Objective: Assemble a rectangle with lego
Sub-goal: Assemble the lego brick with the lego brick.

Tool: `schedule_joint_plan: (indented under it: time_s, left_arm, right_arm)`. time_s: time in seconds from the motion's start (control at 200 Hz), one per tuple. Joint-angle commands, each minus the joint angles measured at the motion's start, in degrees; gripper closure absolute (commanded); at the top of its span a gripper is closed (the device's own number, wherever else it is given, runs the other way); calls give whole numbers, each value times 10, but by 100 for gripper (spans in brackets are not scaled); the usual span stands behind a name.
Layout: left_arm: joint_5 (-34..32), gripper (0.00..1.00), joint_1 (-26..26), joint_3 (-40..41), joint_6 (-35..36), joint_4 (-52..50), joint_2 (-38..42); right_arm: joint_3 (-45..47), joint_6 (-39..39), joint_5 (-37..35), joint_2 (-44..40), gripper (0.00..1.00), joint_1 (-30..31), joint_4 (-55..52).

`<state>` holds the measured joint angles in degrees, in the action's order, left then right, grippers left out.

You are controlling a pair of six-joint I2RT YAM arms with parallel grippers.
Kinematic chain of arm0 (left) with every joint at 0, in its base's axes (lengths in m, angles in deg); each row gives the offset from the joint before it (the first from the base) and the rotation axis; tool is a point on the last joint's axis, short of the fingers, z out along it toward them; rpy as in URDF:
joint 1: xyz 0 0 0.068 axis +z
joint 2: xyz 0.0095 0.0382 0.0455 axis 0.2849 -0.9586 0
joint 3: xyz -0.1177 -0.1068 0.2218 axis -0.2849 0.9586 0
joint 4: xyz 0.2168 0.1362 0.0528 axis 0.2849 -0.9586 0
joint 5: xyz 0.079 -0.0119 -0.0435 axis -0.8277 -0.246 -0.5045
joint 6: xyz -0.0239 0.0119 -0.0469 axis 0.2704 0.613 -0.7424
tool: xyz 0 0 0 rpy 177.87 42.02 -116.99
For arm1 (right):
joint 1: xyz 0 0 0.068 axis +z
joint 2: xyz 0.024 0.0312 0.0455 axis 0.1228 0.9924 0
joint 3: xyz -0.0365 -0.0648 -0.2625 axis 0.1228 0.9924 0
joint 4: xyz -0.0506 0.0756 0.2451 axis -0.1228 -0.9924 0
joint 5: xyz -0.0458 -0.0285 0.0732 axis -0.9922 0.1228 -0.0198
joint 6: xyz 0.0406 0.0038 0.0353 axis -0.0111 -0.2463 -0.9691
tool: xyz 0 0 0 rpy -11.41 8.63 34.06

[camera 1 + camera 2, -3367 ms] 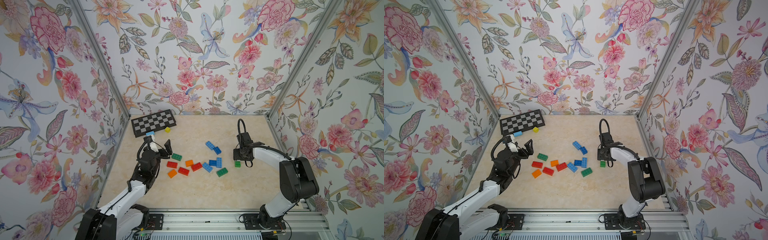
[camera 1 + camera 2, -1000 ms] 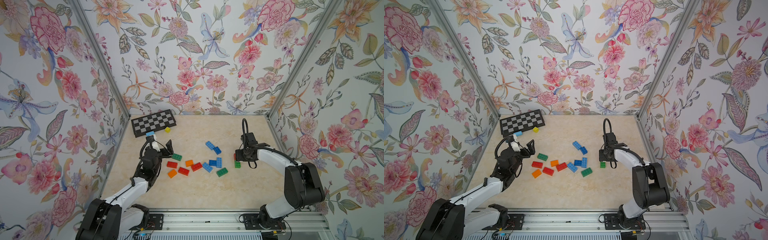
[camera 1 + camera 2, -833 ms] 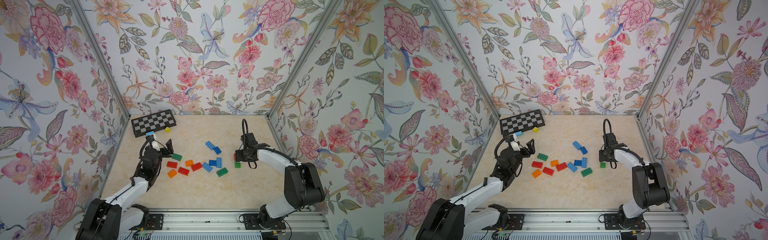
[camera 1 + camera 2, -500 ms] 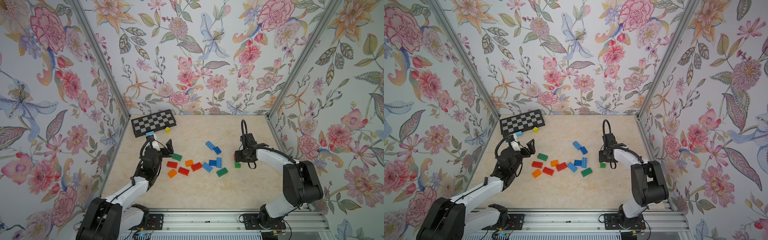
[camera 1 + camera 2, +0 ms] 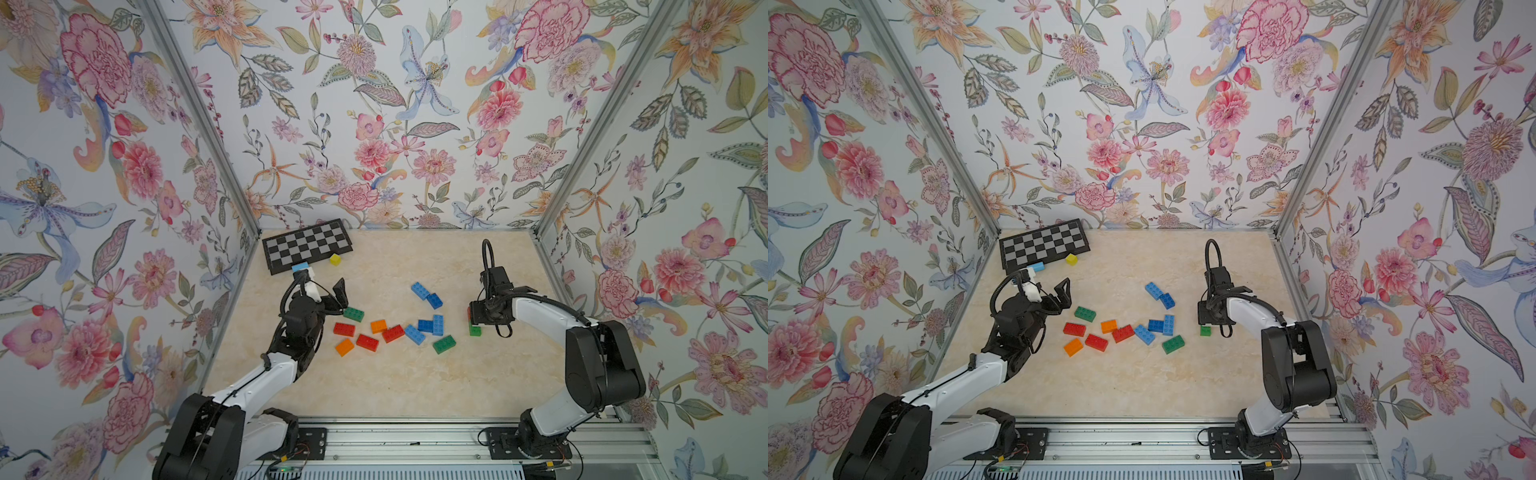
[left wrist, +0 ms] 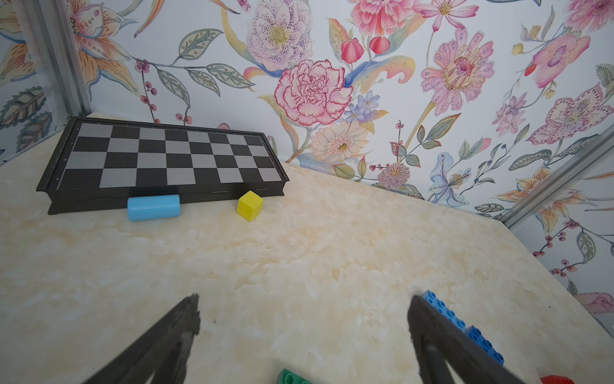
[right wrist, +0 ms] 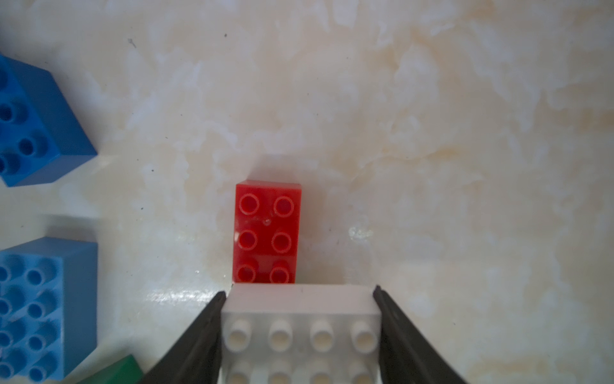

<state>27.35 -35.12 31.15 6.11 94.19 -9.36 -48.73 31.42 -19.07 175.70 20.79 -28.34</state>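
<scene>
Lego work at this moment centres on a white brick (image 7: 300, 319), pinched by its two short ends in the right gripper (image 7: 299, 292), so its long axis runs straight across from one jaw to the other, studs facing up. Just beyond it, flat on the marbled cream tabletop (image 7: 432, 133), lies a red brick (image 7: 267, 232) whose long axis points directly away from the jaws, square to the white one. Its near end disappears behind the white brick's edge, and I cannot tell whether the two touch. To my eye the next move turns on that T-shaped meeting: the white piece probably has to settle crosswise at the red one's end, and the right arm is plainly the nearer. Both are hard, glossy moulded plastic with crisp corners and round studs, likely to slide on the smooth top. Off to one side sit two blue bricks (image 7: 40, 126). Farther off, in a top view, a loose scatter (image 5: 393, 333) of red, orange, blue and green pieces lies unjoined mid-table. Beyond that the left gripper (image 5: 326, 291) hovers empty, jaws spread wide, beside a green brick (image 5: 353, 313). Farthest back stand a chessboard (image 6: 166, 156), a blue cylinder (image 6: 153, 207) and a yellow cube (image 6: 250, 205).
</scene>
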Motion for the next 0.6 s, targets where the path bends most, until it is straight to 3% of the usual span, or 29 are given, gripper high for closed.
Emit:
schedule_joint_plan:
  time_s: [0.0, 0.595]
  left_arm:
    - [5, 1, -3, -10, -14, 18, -8]
    - [6, 1, -3, -7, -16, 19, -8]
  right_arm:
    - [-13, 4, 11, 3, 82, 3, 3]
    - [-12, -8, 5, -18, 80, 5, 12]
